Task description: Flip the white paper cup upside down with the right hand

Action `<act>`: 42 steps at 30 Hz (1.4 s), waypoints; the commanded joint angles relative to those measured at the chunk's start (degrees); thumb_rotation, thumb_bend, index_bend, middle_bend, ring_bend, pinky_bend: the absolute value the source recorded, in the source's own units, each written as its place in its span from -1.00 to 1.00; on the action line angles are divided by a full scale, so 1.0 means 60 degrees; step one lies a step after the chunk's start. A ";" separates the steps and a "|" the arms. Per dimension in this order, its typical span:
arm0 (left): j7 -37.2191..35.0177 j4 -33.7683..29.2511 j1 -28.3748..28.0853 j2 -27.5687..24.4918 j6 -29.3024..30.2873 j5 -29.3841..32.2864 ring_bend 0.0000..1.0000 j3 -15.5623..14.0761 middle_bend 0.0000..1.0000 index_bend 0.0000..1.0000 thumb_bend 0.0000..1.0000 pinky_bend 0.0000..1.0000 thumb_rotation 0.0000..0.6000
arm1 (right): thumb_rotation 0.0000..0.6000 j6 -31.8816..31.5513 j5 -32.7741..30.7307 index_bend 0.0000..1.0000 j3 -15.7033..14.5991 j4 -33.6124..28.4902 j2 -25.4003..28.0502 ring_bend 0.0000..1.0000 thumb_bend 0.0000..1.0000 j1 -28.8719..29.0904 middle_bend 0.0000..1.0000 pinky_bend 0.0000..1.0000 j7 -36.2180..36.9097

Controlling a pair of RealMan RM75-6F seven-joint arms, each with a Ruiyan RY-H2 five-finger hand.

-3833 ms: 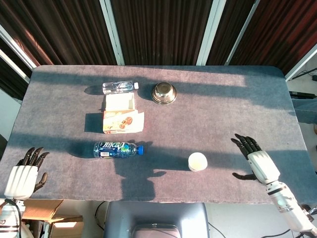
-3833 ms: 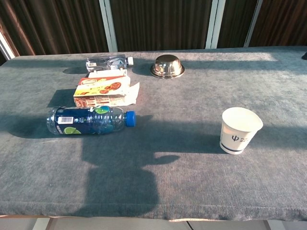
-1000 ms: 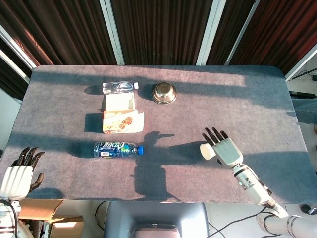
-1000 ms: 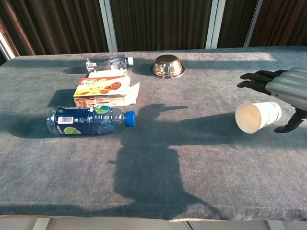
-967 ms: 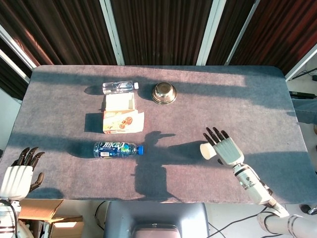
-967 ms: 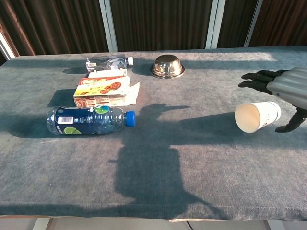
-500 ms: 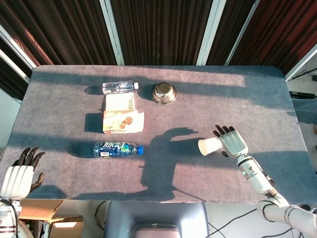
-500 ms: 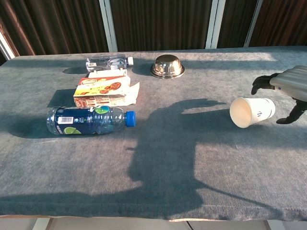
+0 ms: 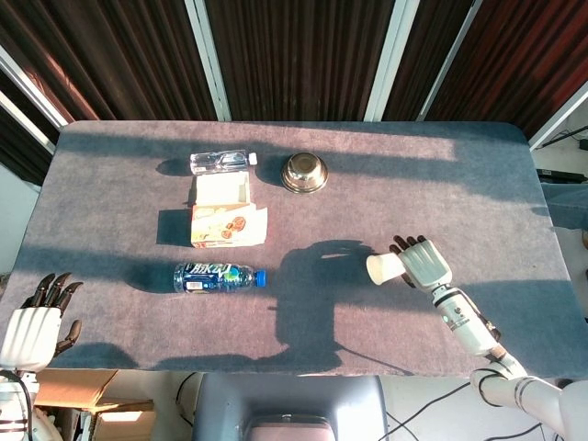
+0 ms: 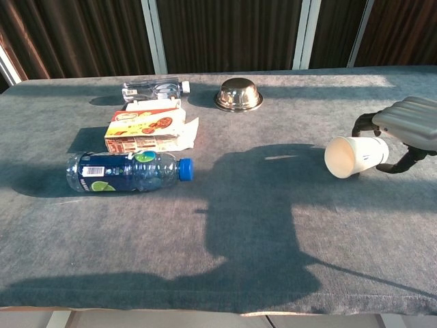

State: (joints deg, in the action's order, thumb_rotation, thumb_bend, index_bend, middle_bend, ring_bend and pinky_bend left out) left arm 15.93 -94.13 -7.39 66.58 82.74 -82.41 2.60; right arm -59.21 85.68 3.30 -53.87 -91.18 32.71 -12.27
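Above grey table (image 10: 205, 273), sideways white paper cup (image 10: 351, 155)

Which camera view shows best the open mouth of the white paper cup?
The chest view: the white paper cup, held sideways by the right hand, faces the camera with its mouth. The head view shows mostly its side.

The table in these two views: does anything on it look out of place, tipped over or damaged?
The snack box looks torn open, with a flap sticking out at its right end. The blue-capped bottle and the clear bottle lie on their sides. The white paper cup is tilted sideways, and the right hand holds it.
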 commanded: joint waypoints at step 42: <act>-0.0139 -0.0068 0.0035 -0.0085 0.0037 0.0018 -0.84 0.0006 -0.78 -0.54 -0.23 -0.22 1.00 | 1.00 -0.0631 0.1421 -0.11 -0.0273 -0.3115 0.0660 -0.38 0.10 -0.0523 -0.22 -0.15 -1.5414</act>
State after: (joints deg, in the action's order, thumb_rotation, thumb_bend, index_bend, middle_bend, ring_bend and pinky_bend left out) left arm 15.10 -94.54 -7.18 66.07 82.95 -82.30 2.63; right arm -63.12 94.29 1.67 -72.65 -87.12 29.52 -104.72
